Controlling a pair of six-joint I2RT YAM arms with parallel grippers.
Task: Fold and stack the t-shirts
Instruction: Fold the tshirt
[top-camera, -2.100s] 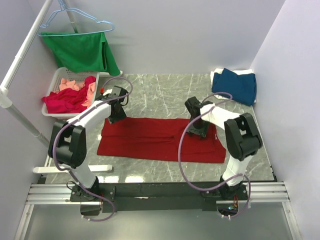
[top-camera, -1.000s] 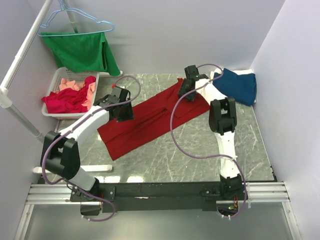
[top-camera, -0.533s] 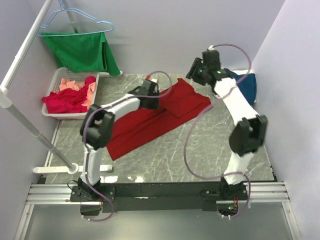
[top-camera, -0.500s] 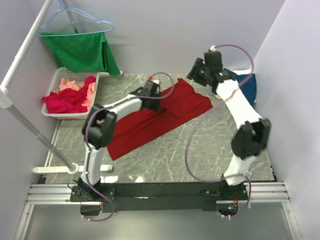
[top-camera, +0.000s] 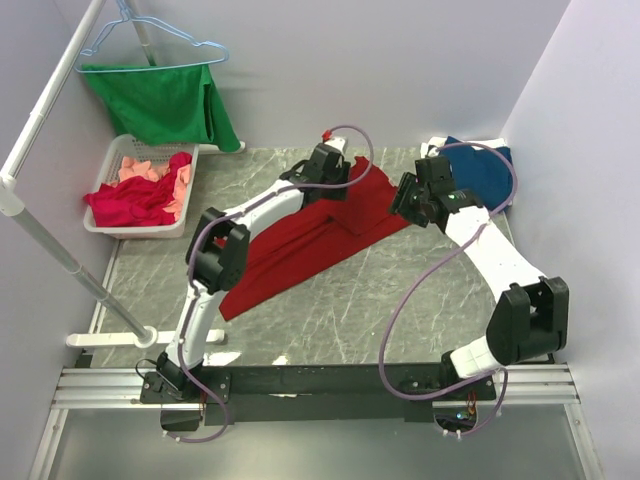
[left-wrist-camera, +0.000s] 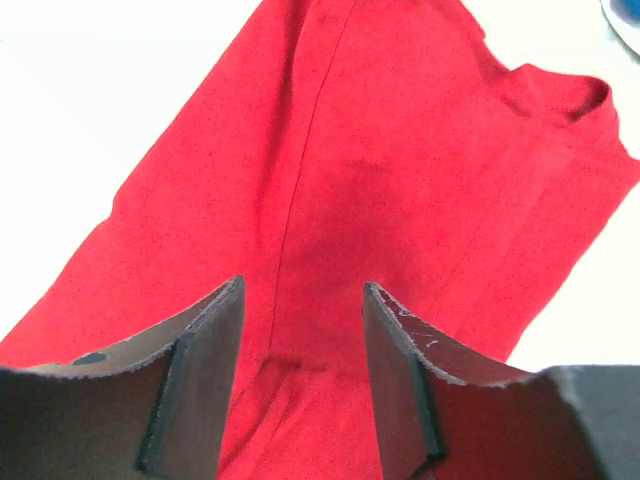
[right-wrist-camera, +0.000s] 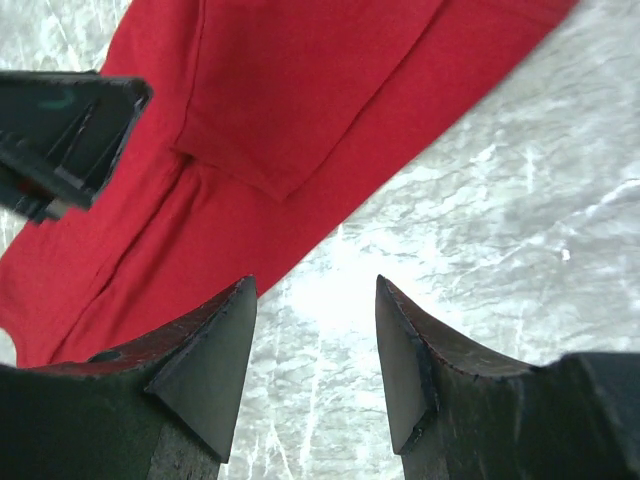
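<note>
From above, my left gripper (top-camera: 330, 172) hung open over the far end of the big red t-shirt (top-camera: 290, 240), which lay flat and slanted on the table (top-camera: 400, 310). My right gripper (top-camera: 405, 203) was open too, just right of that shirt, with the blue t-shirt (top-camera: 485, 172) behind it. On my left wrist camera, my left fingers (left-wrist-camera: 195, 370) stood apart, empty, with red cloth under them. On my right wrist camera, my right fingers (right-wrist-camera: 200, 370) stood apart over the stone top, with the red shirt ahead and to the left.

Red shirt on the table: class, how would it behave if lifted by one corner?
Probably floppy: the red shirt lies flat with a folded flap, so it would likely sag and unfold. It looks thin, so likely light. Pushed, it would probably bunch on the table.
</note>
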